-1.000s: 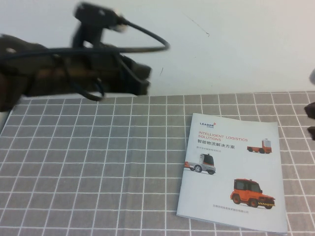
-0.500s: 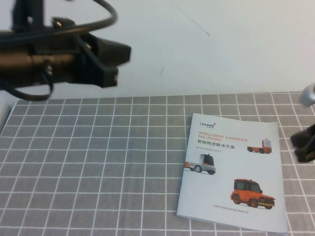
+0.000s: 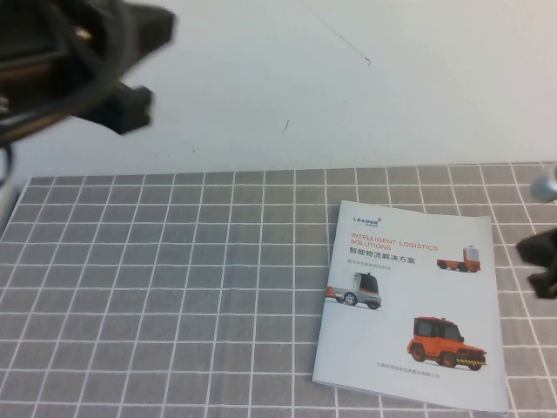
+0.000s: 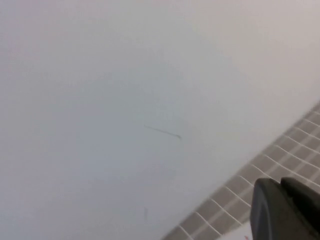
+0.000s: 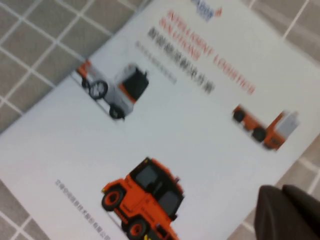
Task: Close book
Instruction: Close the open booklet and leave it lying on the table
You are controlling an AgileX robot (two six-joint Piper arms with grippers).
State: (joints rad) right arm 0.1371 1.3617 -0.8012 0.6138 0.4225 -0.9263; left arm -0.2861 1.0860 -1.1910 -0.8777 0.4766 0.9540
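Note:
The book (image 3: 409,300) lies closed and flat on the grey checked mat (image 3: 157,279), its white cover with orange vehicles facing up. In the right wrist view the same cover of the book (image 5: 180,130) fills most of the picture. My left gripper (image 3: 144,65) hangs high at the far left, well away from the book, with its fingers shut and empty (image 4: 282,200). My right gripper (image 3: 544,266) sits at the right edge, just beside the book's right side, and is shut on nothing (image 5: 285,205).
A plain white surface (image 3: 348,87) lies beyond the mat's far edge, with a few thin dark marks on it. The mat stretches bare to the left of the book.
The left arm has swung left and upward, away from the middle. The right gripper has come a little into view at the right edge. The book has not moved.

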